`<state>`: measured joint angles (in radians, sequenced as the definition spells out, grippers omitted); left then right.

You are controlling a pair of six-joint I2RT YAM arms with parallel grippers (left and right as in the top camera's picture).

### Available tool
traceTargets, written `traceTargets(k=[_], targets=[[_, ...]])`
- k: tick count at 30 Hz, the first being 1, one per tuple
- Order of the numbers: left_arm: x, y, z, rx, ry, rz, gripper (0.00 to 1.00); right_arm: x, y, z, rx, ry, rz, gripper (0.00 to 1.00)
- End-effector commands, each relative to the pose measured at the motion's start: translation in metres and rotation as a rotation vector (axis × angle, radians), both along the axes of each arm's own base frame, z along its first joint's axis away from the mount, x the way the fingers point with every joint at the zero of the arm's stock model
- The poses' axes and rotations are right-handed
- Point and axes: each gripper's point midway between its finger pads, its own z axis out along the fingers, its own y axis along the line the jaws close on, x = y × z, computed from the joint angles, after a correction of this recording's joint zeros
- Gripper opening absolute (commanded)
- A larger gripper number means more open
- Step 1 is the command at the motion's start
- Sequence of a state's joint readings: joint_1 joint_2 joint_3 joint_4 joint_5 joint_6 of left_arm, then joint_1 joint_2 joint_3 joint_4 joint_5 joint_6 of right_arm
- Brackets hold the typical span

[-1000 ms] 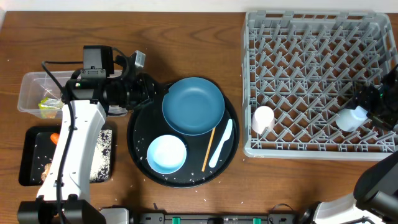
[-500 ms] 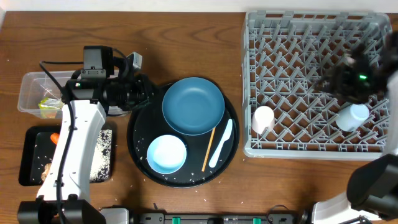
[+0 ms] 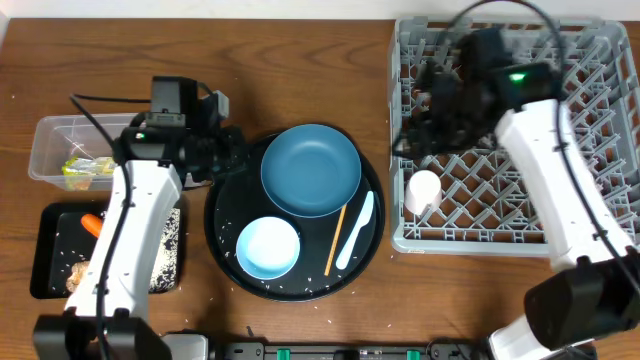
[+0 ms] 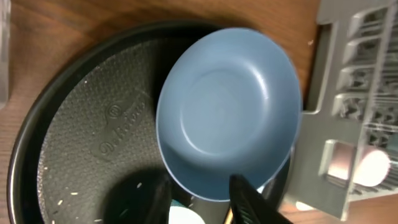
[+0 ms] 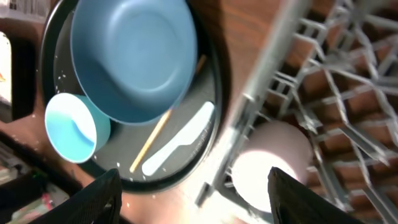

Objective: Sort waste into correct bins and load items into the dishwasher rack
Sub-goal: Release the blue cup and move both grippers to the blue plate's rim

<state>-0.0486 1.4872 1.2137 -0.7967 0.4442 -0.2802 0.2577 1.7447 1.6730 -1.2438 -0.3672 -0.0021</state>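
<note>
The dark blue round plate (image 3: 311,170) sits at 12 o'clock on the large round black tray (image 3: 220,250). The left gripper (image 4: 200,188) is slightly open, hovering by its rim, probably to take the edge. The right gripper (image 5: 194,182), spread and empty, hovers over the square grey plastic rack (image 3: 600,235) at 3 o'clock.

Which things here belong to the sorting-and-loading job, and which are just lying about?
Job: plate, bowl, spoon, chopstick, cup, rack, carrot, wrapper, clear tub, flat black tray.
Just there: round black tray, wooden table.
</note>
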Motion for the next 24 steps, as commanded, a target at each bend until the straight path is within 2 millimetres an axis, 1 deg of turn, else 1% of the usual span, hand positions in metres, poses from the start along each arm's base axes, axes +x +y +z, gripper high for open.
traceTargets(k=[1,7,9,17,20,24], targets=[[0.0,0.0,-0.031,0.058,0.056,-0.017,0.33,0.002,0.017,0.006,-0.053,-0.056,-0.015,0.67],[0.008,0.001,-0.064,0.088,0.125,-0.008,0.33,0.002,0.051,0.01,-0.056,-0.129,0.041,0.67],[0.008,0.001,-0.074,0.088,0.155,0.001,0.33,0.001,0.057,0.011,-0.063,-0.145,0.055,0.67],[0.001,0.0,-0.116,0.1,0.278,-0.006,0.33,0.003,0.058,0.007,-0.124,-0.178,0.06,0.67],[-0.001,-0.003,-0.126,0.103,0.305,-0.014,0.33,0.004,0.058,0.004,-0.133,-0.175,0.058,0.68],[-0.001,-0.007,-0.132,0.106,0.312,-0.026,0.33,0.005,0.058,-0.001,-0.139,-0.163,0.06,0.68]])
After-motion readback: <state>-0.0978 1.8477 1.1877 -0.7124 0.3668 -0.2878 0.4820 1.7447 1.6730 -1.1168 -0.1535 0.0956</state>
